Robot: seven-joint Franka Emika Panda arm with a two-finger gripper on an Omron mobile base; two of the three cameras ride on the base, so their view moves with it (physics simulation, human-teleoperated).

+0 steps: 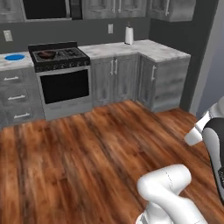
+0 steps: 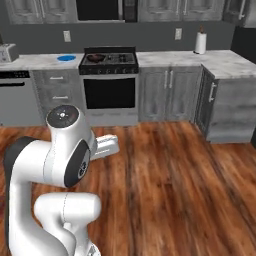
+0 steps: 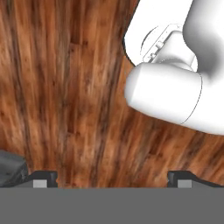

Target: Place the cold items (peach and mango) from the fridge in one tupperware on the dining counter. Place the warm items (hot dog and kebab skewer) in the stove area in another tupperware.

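On the stove (image 2: 109,59), a pan (image 2: 95,57) likely holds the warm items: soft, greasy, best pinched mid-length; gripper (image 3: 112,177) fingers spread wide, empty

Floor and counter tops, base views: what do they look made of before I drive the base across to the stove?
Floor: looks like wood planks, reddish brown with dark grain streaks and a light sheen. Counter top: looks like pale stone or a stone-look laminate, mottled grey and white, matte; the render leaves open which. Stove: dark top with a black oven door.
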